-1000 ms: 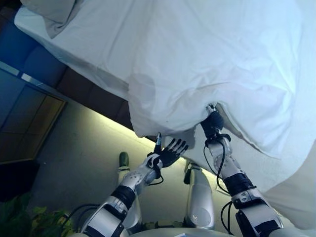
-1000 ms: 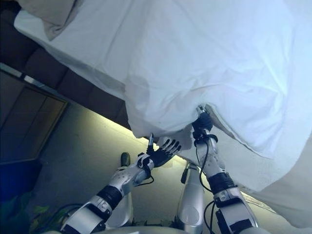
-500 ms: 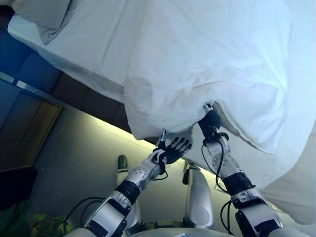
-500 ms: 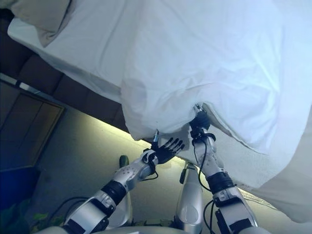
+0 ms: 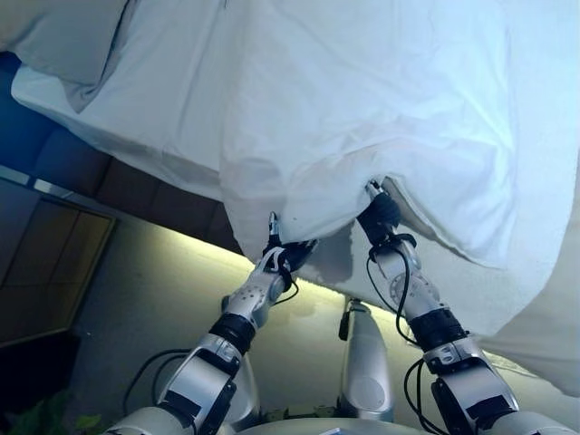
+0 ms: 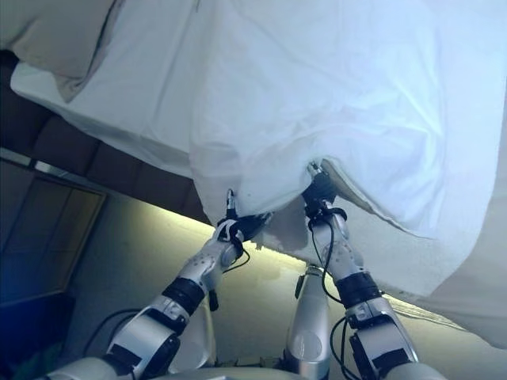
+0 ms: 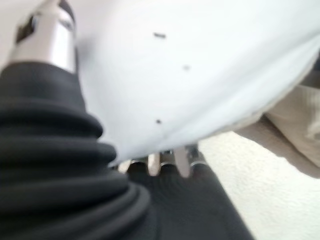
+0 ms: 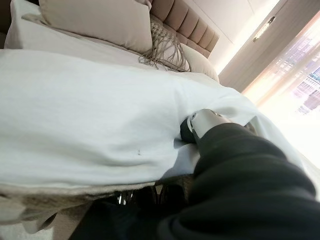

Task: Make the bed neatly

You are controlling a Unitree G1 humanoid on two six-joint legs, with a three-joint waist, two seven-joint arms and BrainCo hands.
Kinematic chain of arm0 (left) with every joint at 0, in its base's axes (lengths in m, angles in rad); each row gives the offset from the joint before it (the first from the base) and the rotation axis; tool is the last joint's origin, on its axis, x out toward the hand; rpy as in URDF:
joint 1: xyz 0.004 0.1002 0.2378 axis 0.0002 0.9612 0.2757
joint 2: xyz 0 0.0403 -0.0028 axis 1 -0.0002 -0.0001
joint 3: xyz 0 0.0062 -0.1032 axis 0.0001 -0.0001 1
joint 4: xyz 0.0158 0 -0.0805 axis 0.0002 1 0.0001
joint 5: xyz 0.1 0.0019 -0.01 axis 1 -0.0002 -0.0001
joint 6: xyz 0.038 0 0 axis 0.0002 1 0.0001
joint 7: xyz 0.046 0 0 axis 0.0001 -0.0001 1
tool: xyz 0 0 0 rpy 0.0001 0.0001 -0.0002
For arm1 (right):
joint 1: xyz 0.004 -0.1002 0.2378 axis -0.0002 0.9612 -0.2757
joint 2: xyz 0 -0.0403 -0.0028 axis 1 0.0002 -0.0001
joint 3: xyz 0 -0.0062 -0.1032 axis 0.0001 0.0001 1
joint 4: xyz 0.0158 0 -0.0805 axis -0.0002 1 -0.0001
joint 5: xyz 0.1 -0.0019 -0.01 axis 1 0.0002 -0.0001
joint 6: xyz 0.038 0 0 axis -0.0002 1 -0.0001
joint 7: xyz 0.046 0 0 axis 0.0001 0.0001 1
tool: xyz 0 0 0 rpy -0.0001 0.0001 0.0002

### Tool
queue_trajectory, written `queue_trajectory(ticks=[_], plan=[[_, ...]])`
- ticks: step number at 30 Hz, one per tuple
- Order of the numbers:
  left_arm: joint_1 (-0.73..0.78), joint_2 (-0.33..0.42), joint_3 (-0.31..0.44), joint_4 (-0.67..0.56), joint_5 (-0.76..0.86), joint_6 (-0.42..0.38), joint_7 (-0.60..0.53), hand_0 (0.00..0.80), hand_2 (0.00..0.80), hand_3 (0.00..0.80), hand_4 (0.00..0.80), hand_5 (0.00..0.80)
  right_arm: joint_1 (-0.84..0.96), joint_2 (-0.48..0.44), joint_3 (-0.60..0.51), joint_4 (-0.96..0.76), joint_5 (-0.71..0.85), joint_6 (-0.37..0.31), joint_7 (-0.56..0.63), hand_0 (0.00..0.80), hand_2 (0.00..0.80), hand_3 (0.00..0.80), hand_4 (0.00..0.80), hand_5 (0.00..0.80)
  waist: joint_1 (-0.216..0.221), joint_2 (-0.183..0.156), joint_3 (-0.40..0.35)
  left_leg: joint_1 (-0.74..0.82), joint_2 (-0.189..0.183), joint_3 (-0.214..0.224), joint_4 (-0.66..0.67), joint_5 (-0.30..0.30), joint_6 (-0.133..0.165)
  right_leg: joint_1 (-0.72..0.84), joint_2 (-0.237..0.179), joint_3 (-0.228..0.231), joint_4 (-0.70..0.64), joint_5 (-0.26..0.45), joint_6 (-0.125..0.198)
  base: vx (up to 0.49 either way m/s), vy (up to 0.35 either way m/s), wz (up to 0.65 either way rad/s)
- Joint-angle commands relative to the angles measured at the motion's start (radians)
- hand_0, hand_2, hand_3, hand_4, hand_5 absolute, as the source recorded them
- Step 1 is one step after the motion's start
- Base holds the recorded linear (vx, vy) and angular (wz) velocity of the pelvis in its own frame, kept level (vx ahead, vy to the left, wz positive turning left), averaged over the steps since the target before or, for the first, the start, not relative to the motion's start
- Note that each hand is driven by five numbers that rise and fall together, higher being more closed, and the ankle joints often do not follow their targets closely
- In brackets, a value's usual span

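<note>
A white bed cover [image 5: 381, 100] lies over the bed and hangs off its near edge. My right hand [image 5: 379, 216] is shut on that edge, thumb [image 8: 202, 118] on top of the cloth and fingers beneath it, bunching the cloth into a fold. My left hand [image 5: 283, 256] is at the hanging edge just to the left of it. Its fingers [image 7: 170, 161] are straight and slid under the cover [image 7: 200, 65], with the thumb [image 7: 50, 35] standing apart outside the cloth.
A grey-beige pillow [image 5: 54, 45] lies at the bed's far left. A beige cushion with fringe [image 8: 100, 20] and a padded headboard [image 8: 192, 30] show in the right wrist view. A textured off-white layer [image 5: 453, 272] lies under the cover. The dark bed base [image 5: 136, 181] borders the floor [image 5: 136, 299].
My left hand has moved from open air to the cover's hanging edge and slid its fingers under it. My right hand keeps its hold. The camera has shifted slightly.
</note>
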Motion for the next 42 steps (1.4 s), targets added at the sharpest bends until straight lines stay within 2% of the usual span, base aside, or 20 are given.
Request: queue_trajectory(ticks=[1,2,11,17,20,22,25,26,28,30,36,42], plan=[[-0.035,-0.035,0.022,-0.007,-0.025,-0.003,-0.013,0.609,0.609,0.609,0.609,0.609,-0.029,-0.029,-0.003,-0.113,-0.019,-0.026,0.029,0.8,0.8,0.8,0.8,0.8,-0.022,0.019,-0.098,-0.026,0.067,-0.041,-0.113,0.194,-0.032,0.031,-0.098,0.055,-0.028,0.053,0.075,0.007,0.039,-0.01],[-0.033,-0.033,0.024,-0.01,-0.025,-0.004,-0.007,0.8,0.8,0.8,0.8,0.8,-0.027,-0.032,-0.003,-0.113,-0.017,-0.026,0.029,0.8,0.8,0.8,0.8,0.8,-0.021,0.02,-0.1,-0.024,0.068,-0.041,-0.114,0.195,-0.032,0.033,-0.099,0.054,-0.029,0.052,0.075,0.0,0.0,0.0],[0.013,0.019,0.038,-0.009,-0.025,-0.025,0.048,0.8,0.8,0.8,0.8,0.8,0.036,-0.038,-0.013,-0.113,0.004,-0.042,0.045,0.8,0.8,0.8,0.8,0.8,-0.011,0.022,-0.129,0.015,0.079,-0.042,-0.123,0.19,-0.036,0.078,-0.104,0.041,-0.049,0.052,0.075,0.028,-0.009,0.0],[0.11,0.07,0.101,-0.014,0.138,0.0,0.032,0.8,0.8,0.8,0.8,0.8,0.14,-0.027,-0.05,-0.086,0.027,-0.045,0.047,0.8,0.8,0.8,0.8,0.8,0.0,0.04,-0.142,0.042,0.079,-0.048,-0.13,0.188,-0.036,0.096,-0.11,0.044,-0.044,0.045,0.075,0.06,0.011,0.0],[0.148,0.082,0.145,-0.036,0.179,0.012,-0.007,0.8,0.8,0.8,0.8,0.8,0.188,-0.034,-0.078,-0.006,0.052,-0.051,0.058,0.8,0.8,0.8,0.8,0.8,0.004,0.063,-0.138,0.047,0.067,-0.043,-0.151,0.195,-0.03,0.093,-0.115,0.044,-0.04,0.038,0.075,-0.034,0.119,0.01],[0.153,0.092,0.153,-0.056,0.185,0.017,-0.024,0.8,0.8,0.8,0.8,0.8,0.204,-0.047,-0.093,0.11,0.094,-0.072,0.084,0.8,0.8,0.8,0.8,0.8,0.012,0.08,-0.129,0.038,0.056,-0.049,-0.154,0.197,-0.028,0.08,-0.122,0.046,-0.031,0.038,0.075,-0.077,0.1,0.02],[0.139,0.103,0.154,-0.092,0.198,0.012,-0.026,0.8,0.8,0.8,0.8,0.8,0.19,-0.061,-0.137,0.33,0.253,-0.072,0.186,0.8,0.8,0.8,0.8,0.8,0.031,0.099,-0.114,0.023,0.046,-0.054,-0.154,0.198,-0.029,0.074,-0.131,0.035,-0.03,0.039,0.075,-0.108,0.024,0.03],[0.126,0.109,0.157,-0.099,0.195,0.02,-0.028,0.8,0.8,0.8,0.8,0.8,0.169,-0.067,-0.184,0.465,0.343,-0.028,0.285,0.74,0.74,0.74,0.74,0.74,0.04,0.105,-0.109,0.015,0.045,-0.056,-0.152,0.196,-0.031,0.07,-0.134,0.031,-0.03,0.04,0.075,-0.085,-0.017,0.02],[0.109,0.116,0.16,-0.1,0.187,0.031,-0.034,0.8,0.8,0.8,0.8,0.8,0.139,-0.081,-0.222,0.581,0.452,0.029,0.35,0.342,0.342,0.342,0.342,0.342,0.048,0.113,-0.103,0.009,0.045,-0.061,-0.146,0.193,-0.036,0.067,-0.136,0.029,-0.031,0.041,0.075,-0.069,-0.007,0.02],[0.093,0.123,0.162,-0.108,0.168,0.042,-0.039,0.8,0.8,0.8,0.8,0.8,0.112,-0.104,-0.259,0.678,0.55,0.083,0.39,0.0,0.0,0.0,0.0,0.0,0.05,0.125,-0.098,0.005,0.042,-0.061,-0.142,0.191,-0.041,0.063,-0.14,0.031,-0.03,0.04,0.075,-0.042,0.045,-0.01],[0.07,0.132,0.144,-0.18,0.1,0.044,-0.058,0.8,0.8,0.8,0.8,0.8,0.059,-0.21,-0.351,0.831,0.668,0.186,0.419,0.0,0.0,0.0,0.0,0.0,0.039,0.174,-0.079,0.007,0.017,-0.048,-0.146,0.185,-0.043,0.038,-0.159,0.057,-0.014,0.03,0.075,-0.03,0.129,0.01],[0.076,0.154,0.14,-0.233,0.082,0.039,-0.051,0.8,0.8,0.8,0.8,0.8,0.028,-0.266,-0.419,0.875,0.765,0.221,0.433,0.0,0.0,0.0,0.0,0.0,0.03,0.206,-0.057,0.001,0.0,-0.035,-0.16,0.194,-0.043,0.015,-0.166,0.069,-0.014,0.036,0.075,-0.05,0.052,0.0]])
